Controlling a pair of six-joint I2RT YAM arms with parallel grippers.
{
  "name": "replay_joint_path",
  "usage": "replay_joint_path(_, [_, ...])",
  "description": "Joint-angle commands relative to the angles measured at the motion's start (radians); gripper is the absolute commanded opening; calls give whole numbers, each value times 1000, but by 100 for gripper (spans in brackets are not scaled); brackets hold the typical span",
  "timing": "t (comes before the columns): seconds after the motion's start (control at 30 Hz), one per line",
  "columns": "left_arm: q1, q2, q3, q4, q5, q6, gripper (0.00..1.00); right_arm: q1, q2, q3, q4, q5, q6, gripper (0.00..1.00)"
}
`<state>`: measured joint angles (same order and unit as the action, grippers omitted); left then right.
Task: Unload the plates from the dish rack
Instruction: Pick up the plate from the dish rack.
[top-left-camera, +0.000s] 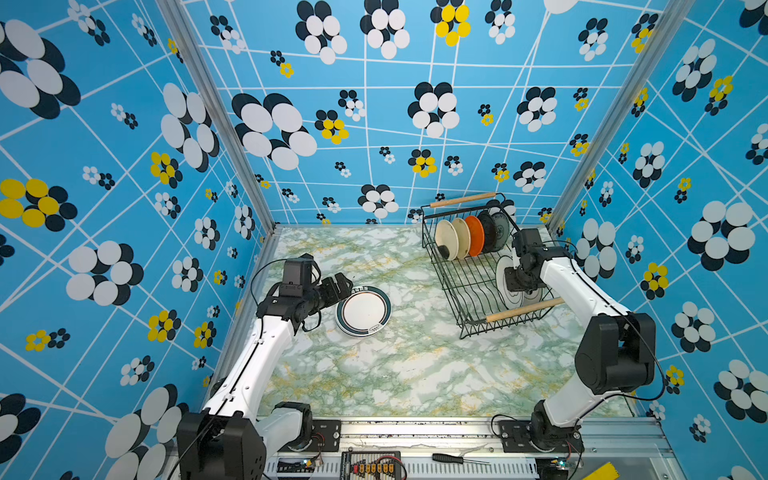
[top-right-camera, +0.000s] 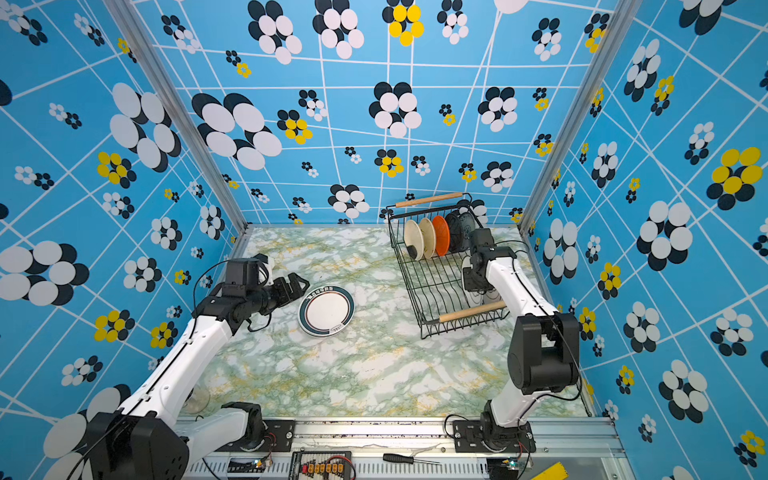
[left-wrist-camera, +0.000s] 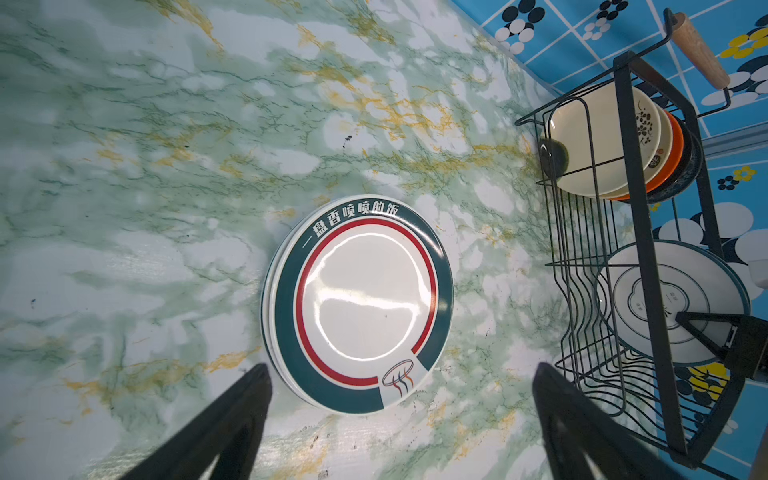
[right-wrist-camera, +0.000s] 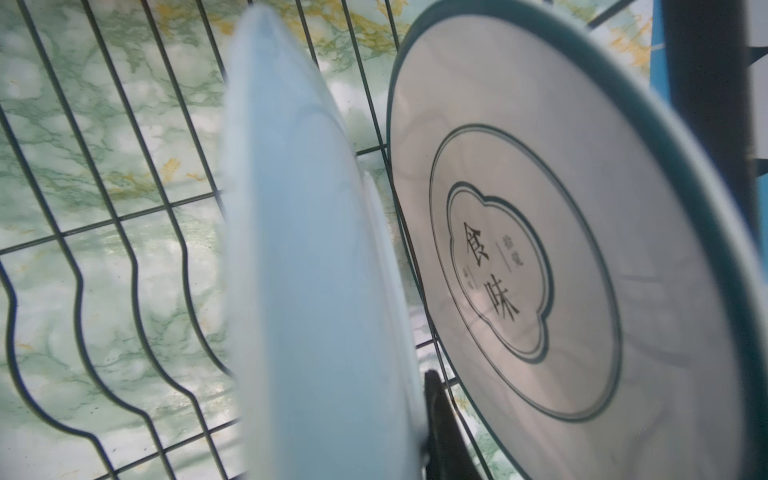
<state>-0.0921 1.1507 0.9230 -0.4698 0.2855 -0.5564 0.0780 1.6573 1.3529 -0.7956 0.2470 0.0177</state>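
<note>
The black wire dish rack (top-left-camera: 428, 232) (top-right-camera: 419, 316) stands at the back right. Its far row holds small upright plates (top-left-camera: 469, 237) (left-wrist-camera: 582, 149): cream, orange, black and teal. In the near row, my right gripper (top-left-camera: 513, 278) (right-wrist-camera: 380, 432) is shut on the rim of a white plate (right-wrist-camera: 311, 270). One dark finger (right-wrist-camera: 440, 424) shows beside the plate; the other is hidden behind it. Another white plate with a printed emblem (right-wrist-camera: 540, 249) stands next to it. A short stack of dark-rimmed plates (top-left-camera: 363, 310) (left-wrist-camera: 357, 307) lies on the table. My left gripper (top-left-camera: 343, 286) (left-wrist-camera: 401, 368) hovers open at the stack's edge, holding nothing.
The rack's wooden handles (top-left-camera: 523, 309) (top-left-camera: 461, 200) lie along its near and far ends. A dark round spot marks the front cream plate. A screwdriver (top-left-camera: 455, 459) and a connector board (top-left-camera: 372, 467) lie on the front rail. Patterned walls enclose three sides.
</note>
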Motion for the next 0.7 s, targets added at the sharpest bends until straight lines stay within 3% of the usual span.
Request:
replay_joint_path(0.0, [7, 18, -15, 2, -25, -13, 99, -5, -64, 28, -8, -4, 25, 2])
replay_joint_path(0.3, [6, 51, 22, -21, -43, 11, 99, -5, -183, 68, -1, -16, 37, 1])
replay_joint_path(0.5, [6, 25, 8, 16, -20, 30, 99, -5, -303, 30, 124, -113, 87, 1])
replay_joint_path(0.67, [7, -22, -1, 47, -10, 23, 99, -5, -424, -58, 317, -269, 222, 1])
